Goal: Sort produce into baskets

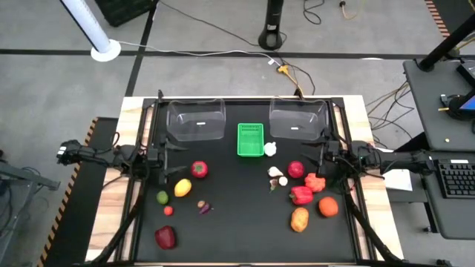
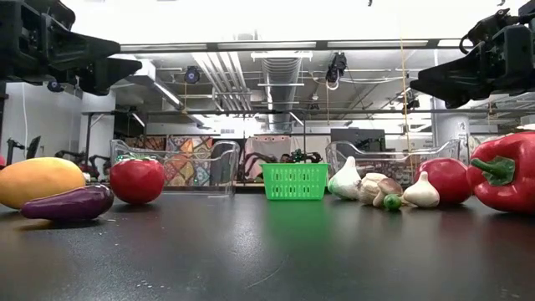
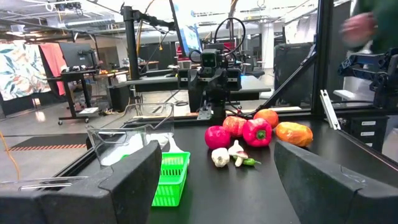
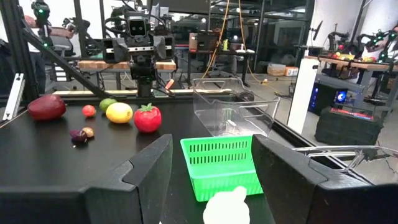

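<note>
Hovering over a black counter [image 1: 245, 222] with pale wooden edges, I keep both arms low at its sides. My left jaws, at the left middle of the high view [image 1: 165, 165], stand wide apart and hold nothing; my right jaws, at the right middle [image 1: 320, 157], stand partly apart, also empty.

Along the counter's upper edge sit the baskets: a clear bin [image 1: 196, 120] at upper left, a second clear bin [image 1: 297, 119] at upper right, and a small green basket [image 1: 250, 139] between them, with a white garlic [image 1: 271, 148] just beside its right side.

Produce lies in two loose groups. Left of centre are a red tomato [image 1: 199, 169], a yellow lemon [image 1: 182, 187], a green lime [image 1: 162, 196], a small purple eggplant [image 1: 203, 208] and, near the bottom, a dark red apple [image 1: 165, 237]. Right of centre are a red pepper [image 1: 301, 195], an orange fruit [image 1: 328, 207] and an orange-yellow piece [image 1: 299, 219].

The counter's surface is dark, matte and faintly speckled. Around it runs a grey floor crossed by cables, with a desk and keyboard at the far right. In the low view, ceiling ducts and pipes fill the upper middle behind the bins.
</note>
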You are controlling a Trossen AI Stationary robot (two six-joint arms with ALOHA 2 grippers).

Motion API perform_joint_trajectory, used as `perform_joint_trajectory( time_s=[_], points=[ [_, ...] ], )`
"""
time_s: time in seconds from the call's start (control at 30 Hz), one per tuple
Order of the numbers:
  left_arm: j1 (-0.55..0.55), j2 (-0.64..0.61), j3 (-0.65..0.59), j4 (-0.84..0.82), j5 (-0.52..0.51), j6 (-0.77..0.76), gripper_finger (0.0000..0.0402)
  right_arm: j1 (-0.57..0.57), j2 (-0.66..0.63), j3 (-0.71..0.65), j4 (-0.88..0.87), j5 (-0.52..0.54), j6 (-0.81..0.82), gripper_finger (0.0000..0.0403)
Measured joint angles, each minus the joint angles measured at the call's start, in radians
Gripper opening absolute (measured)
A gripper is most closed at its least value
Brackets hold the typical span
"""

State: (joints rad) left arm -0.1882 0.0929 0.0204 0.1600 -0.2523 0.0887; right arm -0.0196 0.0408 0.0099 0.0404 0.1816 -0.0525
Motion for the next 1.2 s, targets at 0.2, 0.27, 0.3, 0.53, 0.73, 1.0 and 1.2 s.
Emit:
perform_joint_trajectory(
  time_s=[0.2, 0.27, 0.3, 0.53, 0.73, 1.0, 1.2],
  points=[
    [0.000, 0.000, 0.000, 0.000, 0.000, 0.000, 0.0292, 0.000, 0.000, 0.000, 0.000, 0.000, 0.000, 0.0212],
    [0.000, 0.000, 0.000, 0.000, 0.000, 0.000, 0.0292, 0.000, 0.000, 0.000, 0.000, 0.000, 0.000, 0.0212],
    [0.000, 0.000, 0.000, 0.000, 0.000, 0.000, 0.0292, 0.000, 0.000, 0.000, 0.000, 0.000, 0.000, 0.0212],
    [0.000, 0.000, 0.000, 0.000, 0.000, 0.000, 0.0292, 0.000, 0.000, 0.000, 0.000, 0.000, 0.000, 0.0212],
    [0.000, 0.000, 0.000, 0.000, 0.000, 0.000, 0.0292, 0.000, 0.000, 0.000, 0.000, 0.000, 0.000, 0.0212],
    [0.000, 0.000, 0.000, 0.000, 0.000, 0.000, 0.0292, 0.000, 0.000, 0.000, 0.076, 0.005, 0.064, 0.0212],
    [0.000, 0.000, 0.000, 0.000, 0.000, 0.000, 0.0292, 0.000, 0.000, 0.000, 0.139, 0.002, 0.465, 0.0212]
  ],
)
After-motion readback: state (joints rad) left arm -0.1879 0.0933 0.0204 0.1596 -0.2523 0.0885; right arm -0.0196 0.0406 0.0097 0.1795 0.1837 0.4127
